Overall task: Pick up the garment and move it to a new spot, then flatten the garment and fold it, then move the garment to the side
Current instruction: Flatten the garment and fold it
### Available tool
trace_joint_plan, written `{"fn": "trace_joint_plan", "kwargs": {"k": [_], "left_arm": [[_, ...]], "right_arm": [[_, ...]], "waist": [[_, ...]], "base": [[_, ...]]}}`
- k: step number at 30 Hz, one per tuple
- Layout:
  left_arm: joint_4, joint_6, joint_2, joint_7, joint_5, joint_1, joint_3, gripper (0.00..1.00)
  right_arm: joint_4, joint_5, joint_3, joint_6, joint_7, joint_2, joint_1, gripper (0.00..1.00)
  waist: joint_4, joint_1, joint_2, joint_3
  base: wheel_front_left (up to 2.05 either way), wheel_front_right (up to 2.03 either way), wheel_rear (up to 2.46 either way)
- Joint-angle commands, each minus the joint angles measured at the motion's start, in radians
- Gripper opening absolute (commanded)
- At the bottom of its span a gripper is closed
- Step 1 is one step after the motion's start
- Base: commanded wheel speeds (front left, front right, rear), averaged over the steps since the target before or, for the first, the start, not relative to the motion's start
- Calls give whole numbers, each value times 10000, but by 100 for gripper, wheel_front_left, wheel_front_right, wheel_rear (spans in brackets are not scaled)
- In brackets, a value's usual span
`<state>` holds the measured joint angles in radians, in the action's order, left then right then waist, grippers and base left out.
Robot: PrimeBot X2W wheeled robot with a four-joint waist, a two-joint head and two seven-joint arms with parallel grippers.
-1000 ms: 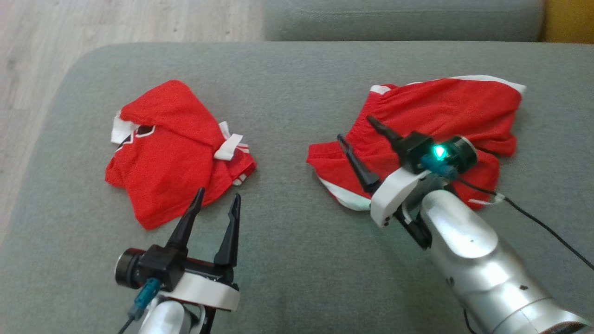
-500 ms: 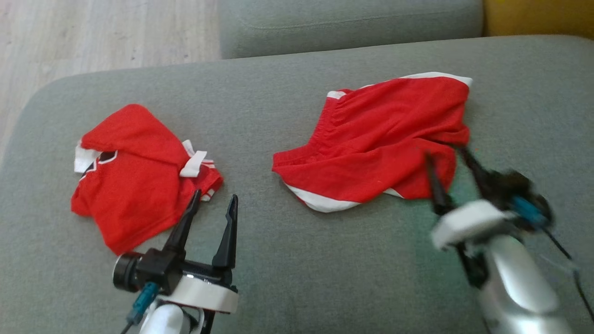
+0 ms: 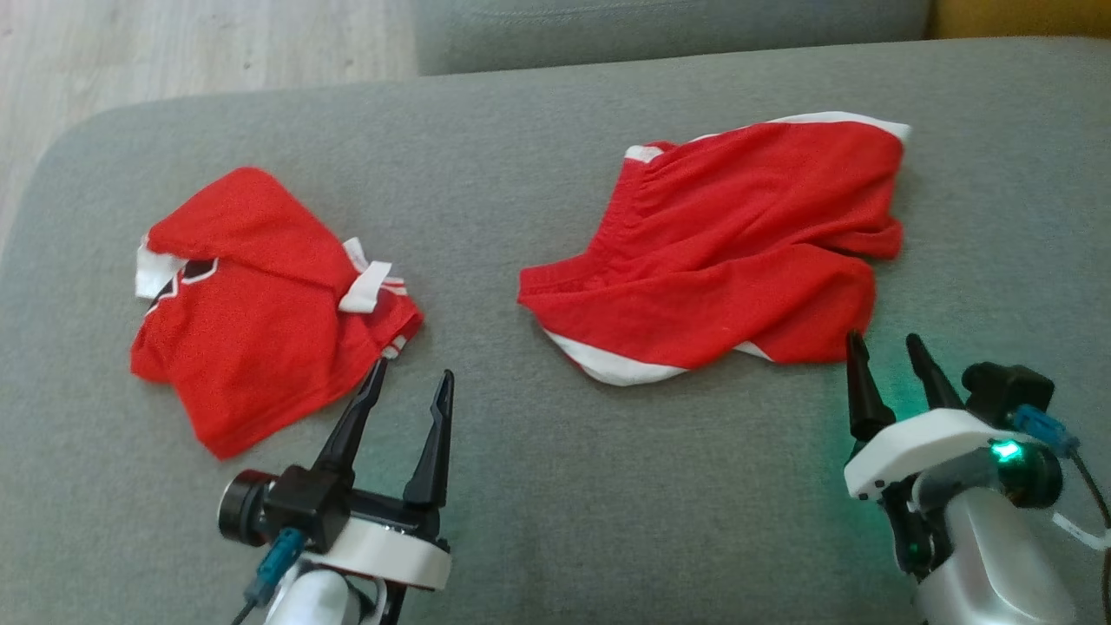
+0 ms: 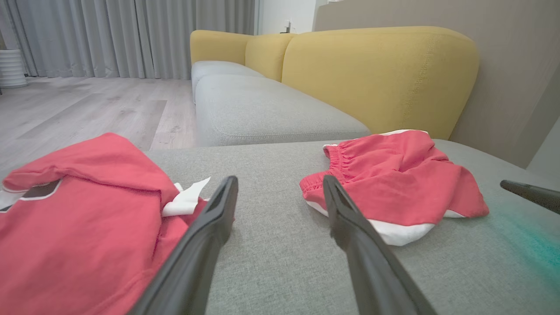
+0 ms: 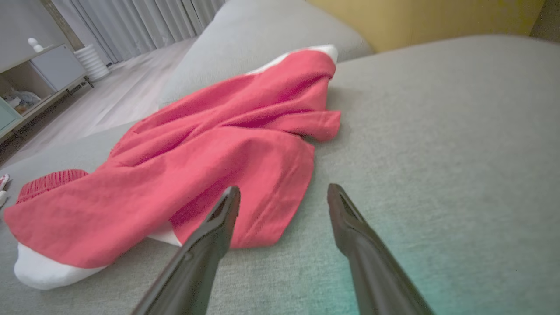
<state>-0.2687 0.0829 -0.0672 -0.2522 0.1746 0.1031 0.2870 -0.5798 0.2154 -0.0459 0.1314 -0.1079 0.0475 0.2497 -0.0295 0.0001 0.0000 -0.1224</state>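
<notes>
Reading near to far: left end effector point(image 3: 412, 371) sits low over the grey sofa seat point(image 3: 555, 521), fingers apart, nothing between them. Its tips are just beside the near edge of the red jersey point(image 3: 252, 321); can't tell if they touch. Right end effector point(image 3: 885, 340) is likewise spread and empty, tips at the near hem of the red shorts point(image 3: 720, 260). In the right wrist view one finger lines up with the hem and the other is over bare cushion, so contact is unclear. Shorts lie right of centre on the seat, rumpled: elastic waistband toward the jersey side, white trim at the near hem and at the far corner, cloth creased and lapped over itself. Jersey lies on the left of the seat, well apart from the shorts, bunched, with a white cuff flipped on top and the collar at its outer end. Neither piece is flat or squarely folded. My read is that the shorts are the garment in hand and the task is at an early stage: no grip on it, with flatten, fold and move aside all left to do. Whether it already lies at its new spot can't be judged. Beyond the seat: a second grey cushion point(image 3: 660, 26), yellow backrest point(image 4: 376, 70), wood floor point(image 3: 174, 43), curtains point(image 4: 131, 35).
</notes>
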Motion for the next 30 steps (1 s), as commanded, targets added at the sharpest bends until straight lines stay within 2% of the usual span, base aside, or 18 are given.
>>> {"fn": "trace_joint_plan", "kwargs": {"k": [1,9,10,11,12,16,20,23,30], "left_arm": [[250,39,23,-95,-98,496,-322,100],[132,92,55,-95,-118,605,-328,100],[116,99,57,-95,-123,607,-334,100],[100,105,59,-95,-131,612,-337,100],[85,110,61,-95,-140,618,-338,100],[38,111,66,-95,-183,592,-375,100],[64,65,53,-95,-185,448,-516,100],[100,47,59,-95,-183,320,-569,100],[148,36,105,-95,-128,133,-461,100]], "right_arm": [[26,242,180,-7,72,29,368,100],[-1415,1160,407,-7,45,29,1034,100],[-1569,1246,435,-7,-3,29,1106,86],[-1700,1343,477,-7,-67,29,1177,39],[-1814,1458,521,-7,-148,29,1243,0],[-2146,1233,457,-7,-593,28,1376,0],[-2021,323,20,-7,-888,28,1271,0],[-1489,-325,-374,-7,-880,28,1070,0],[-14,-320,-364,-7,-155,28,294,0]], "waist": [[156,-1,0,-111],[512,-1,0,-296],[535,-1,0,-300],[552,-1,0,-303],[563,-1,0,-297],[530,-1,0,-129],[346,-1,0,112],[147,-1,0,321],[-48,-1,0,716]], "base": [[0,0,0],[0,0,0],[0,0,0],[0,0,0],[0,0,0],[0,0,0],[0,0,0],[0,0,0],[0,0,0]]}}
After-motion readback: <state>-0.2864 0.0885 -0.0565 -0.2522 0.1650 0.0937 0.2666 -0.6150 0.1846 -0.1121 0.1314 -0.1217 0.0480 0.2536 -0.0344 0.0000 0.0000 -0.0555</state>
